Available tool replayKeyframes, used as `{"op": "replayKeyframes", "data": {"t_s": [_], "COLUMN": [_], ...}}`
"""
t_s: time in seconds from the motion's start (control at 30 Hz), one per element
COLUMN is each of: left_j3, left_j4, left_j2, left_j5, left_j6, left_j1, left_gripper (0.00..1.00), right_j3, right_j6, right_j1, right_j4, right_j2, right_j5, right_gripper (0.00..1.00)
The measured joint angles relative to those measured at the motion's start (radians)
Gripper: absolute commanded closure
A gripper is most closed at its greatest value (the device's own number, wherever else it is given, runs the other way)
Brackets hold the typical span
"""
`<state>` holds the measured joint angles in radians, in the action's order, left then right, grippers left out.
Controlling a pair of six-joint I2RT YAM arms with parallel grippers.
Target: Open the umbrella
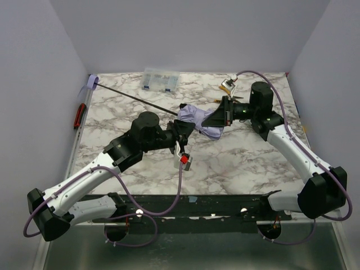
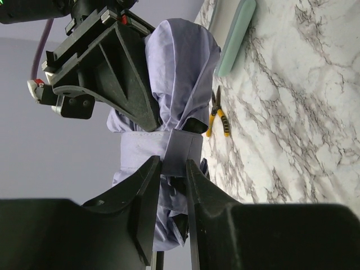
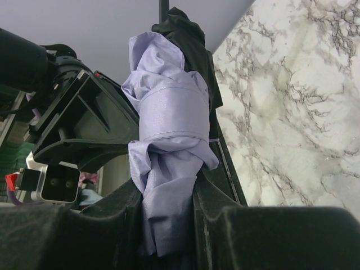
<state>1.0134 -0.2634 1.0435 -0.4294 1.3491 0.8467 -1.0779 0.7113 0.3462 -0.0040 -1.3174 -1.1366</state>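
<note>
Right now I am clamping my right gripper [image 3: 169, 194] around the folded umbrella [image 1: 197, 117], steadying its bundled cloth over the middle of the table [image 1: 242, 163] so it is not rolling. Its thin shaft [image 1: 135, 97] is running off to the far left, where the handle [image 1: 91, 83] is lying by the wall. My left gripper [image 2: 171, 169] is reaching for the strap [image 2: 143, 147] from the near left. I judge that band is binding the cloth and needs loosening before anything spreads.
</note>
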Motion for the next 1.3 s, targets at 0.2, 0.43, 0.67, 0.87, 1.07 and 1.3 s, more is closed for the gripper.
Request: {"op": "replayKeyframes", "data": {"t_s": [0.2, 0.43, 0.67, 0.87, 1.07, 1.3], "left_j3": [-0.001, 0.012, 0.01, -0.016, -0.023, -0.013], "left_j4": [-0.027, -0.058, -0.06, -0.051, -0.055, -0.045], "left_j2": [0.0, 0.023, 0.024, 0.019, 0.048, 0.06], "left_j5": [0.0, 0.0, 0.0, 0.013, 0.03, 0.05], "left_j6": [0.042, 0.057, 0.068, 0.092, 0.107, 0.117], "left_j1": [0.004, 0.006, 0.009, 0.022, 0.053, 0.059], "left_gripper": [0.55, 0.71, 0.74, 0.62, 0.73, 1.0], "right_j3": [0.0, 0.029, 0.045, 0.046, 0.062, 0.066], "right_j6": [0.006, 0.006, 0.011, 0.027, 0.034, 0.034], "right_j1": [0.0, -0.003, -0.002, -0.002, -0.003, -0.006], "right_j4": [0.011, 0.01, 0.01, 0.011, 0.033, 0.038], "right_j2": [0.0, 0.0, 0.0, -0.014, -0.016, -0.016], "right_j5": [-0.003, -0.002, -0.002, -0.003, -0.002, 0.002], "right_gripper": [0.99, 0.99, 0.99, 0.99, 0.99, 0.99]}}
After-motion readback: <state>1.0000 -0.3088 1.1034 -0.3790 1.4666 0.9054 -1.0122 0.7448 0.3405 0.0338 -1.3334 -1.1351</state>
